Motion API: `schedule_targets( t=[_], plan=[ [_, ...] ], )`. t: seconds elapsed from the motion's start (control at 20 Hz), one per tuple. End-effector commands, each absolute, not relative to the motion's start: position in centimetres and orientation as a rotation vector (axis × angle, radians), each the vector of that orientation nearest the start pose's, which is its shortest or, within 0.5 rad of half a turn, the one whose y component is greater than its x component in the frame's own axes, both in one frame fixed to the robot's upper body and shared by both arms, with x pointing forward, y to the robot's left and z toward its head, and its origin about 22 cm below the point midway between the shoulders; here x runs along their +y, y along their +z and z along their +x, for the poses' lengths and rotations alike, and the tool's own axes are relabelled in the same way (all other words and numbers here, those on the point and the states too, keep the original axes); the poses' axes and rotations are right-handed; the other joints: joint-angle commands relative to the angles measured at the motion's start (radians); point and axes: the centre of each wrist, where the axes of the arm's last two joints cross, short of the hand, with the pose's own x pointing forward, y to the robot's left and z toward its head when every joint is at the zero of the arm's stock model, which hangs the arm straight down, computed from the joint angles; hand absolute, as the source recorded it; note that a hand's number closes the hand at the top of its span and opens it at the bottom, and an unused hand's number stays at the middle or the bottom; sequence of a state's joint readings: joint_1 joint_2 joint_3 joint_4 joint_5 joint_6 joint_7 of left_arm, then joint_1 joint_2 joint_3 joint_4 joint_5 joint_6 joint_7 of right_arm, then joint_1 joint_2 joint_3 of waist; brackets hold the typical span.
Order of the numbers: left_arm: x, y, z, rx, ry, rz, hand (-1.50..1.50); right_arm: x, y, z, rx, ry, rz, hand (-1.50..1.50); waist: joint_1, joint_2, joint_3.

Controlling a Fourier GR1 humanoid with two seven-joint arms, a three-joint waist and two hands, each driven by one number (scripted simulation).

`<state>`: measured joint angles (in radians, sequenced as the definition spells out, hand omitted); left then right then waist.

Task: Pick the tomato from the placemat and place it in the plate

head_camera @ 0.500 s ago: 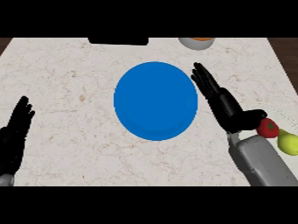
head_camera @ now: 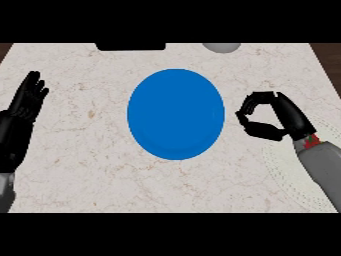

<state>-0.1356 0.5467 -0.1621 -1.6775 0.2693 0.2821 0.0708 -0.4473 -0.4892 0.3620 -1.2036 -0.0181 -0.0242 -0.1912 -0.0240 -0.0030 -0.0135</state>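
The blue plate (head_camera: 176, 114) lies in the middle of the marble counter. My right hand (head_camera: 275, 120) hovers just right of the plate, its fingers and thumb curled into a ring with nothing inside it. At its wrist only a small red sliver of the tomato (head_camera: 312, 140) shows; my forearm hides the rest. The tomato sits on a pale white placemat (head_camera: 334, 135) at the counter's right edge. My left hand (head_camera: 25, 102) rests open at the far left, fingers up.
A black object (head_camera: 130, 46) and a grey bowl (head_camera: 221, 47) stand at the counter's far edge. Bare marble (head_camera: 84, 150) stretches between my left hand and the plate.
My right hand's fingers, straight beside the plate before, have curled in, and the hand has drawn back toward the placemat. The forearm now covers the yellow-green fruit and most of the tomato.
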Motion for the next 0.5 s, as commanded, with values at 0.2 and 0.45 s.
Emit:
schedule_targets(
  t=[0.2,0.45],
  plan=[
    [28.1,10.6,28.6,-1.760,-0.208,0.170,0.00,-25.8,-5.3,29.0,-1.765,0.311,-0.367,-1.50,0.012,0.011,0.017],
    [29.3,10.9,29.6,-1.741,-0.218,0.156,0.00,-30.7,-3.7,29.3,-1.931,0.238,-0.356,-1.50,0.020,0.005,0.014]
  ],
)
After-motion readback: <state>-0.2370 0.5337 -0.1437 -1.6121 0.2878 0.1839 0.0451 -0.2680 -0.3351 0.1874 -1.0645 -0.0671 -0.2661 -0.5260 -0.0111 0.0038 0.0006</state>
